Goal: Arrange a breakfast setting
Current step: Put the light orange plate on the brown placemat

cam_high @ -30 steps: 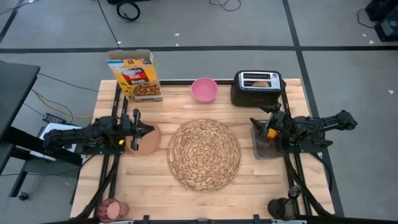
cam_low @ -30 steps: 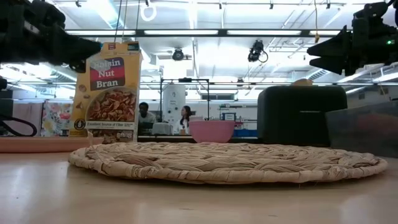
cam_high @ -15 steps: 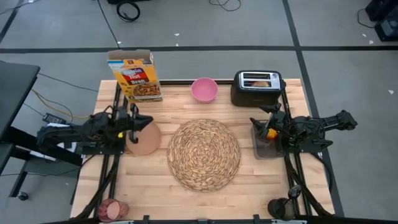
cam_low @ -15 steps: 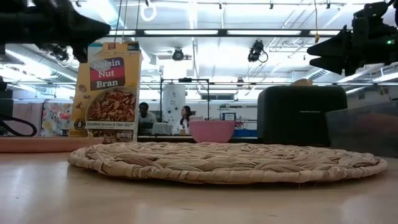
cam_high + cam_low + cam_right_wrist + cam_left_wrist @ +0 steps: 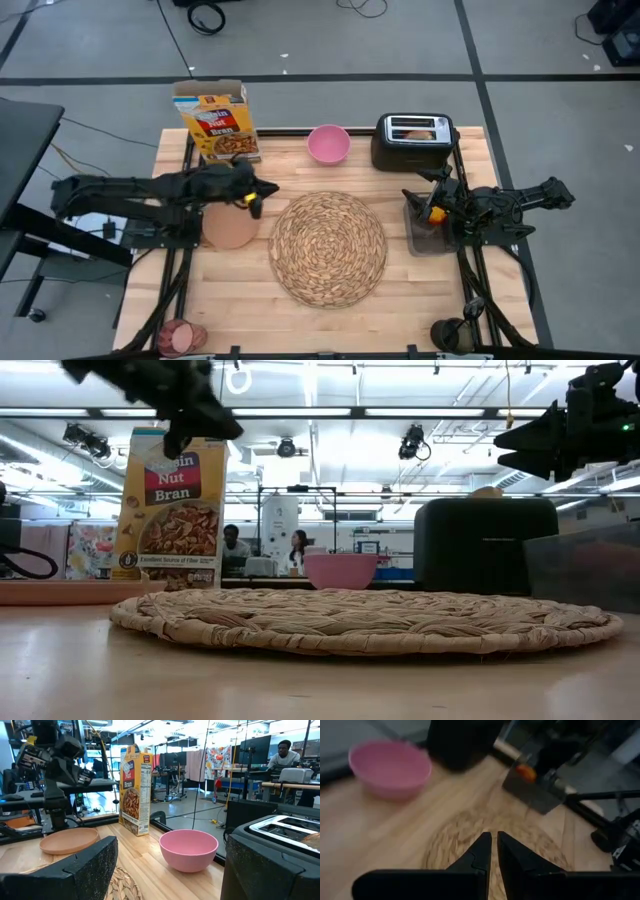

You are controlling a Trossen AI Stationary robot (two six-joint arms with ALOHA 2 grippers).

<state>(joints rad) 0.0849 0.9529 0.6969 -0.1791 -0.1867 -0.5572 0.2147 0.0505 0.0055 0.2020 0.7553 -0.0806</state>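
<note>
The pink bowl [image 5: 328,143] sits empty; the toaster [image 5: 414,140] holds toast [image 5: 421,131] (left pincer [image 5: 268,188] together, right pincer [image 5: 409,196] apart).

Rough woven straw placemat [image 5: 328,248] on smooth wooden table [image 5: 420,285].

Cereal box [image 5: 170,510] front, large white letters on a red panel: "Raisin Nut Bran", first word partly hidden by the left arm
Cereal box, small line below the cereal picture: too small to read
Toaster [image 5: 485,545]: no legible marking
</note>
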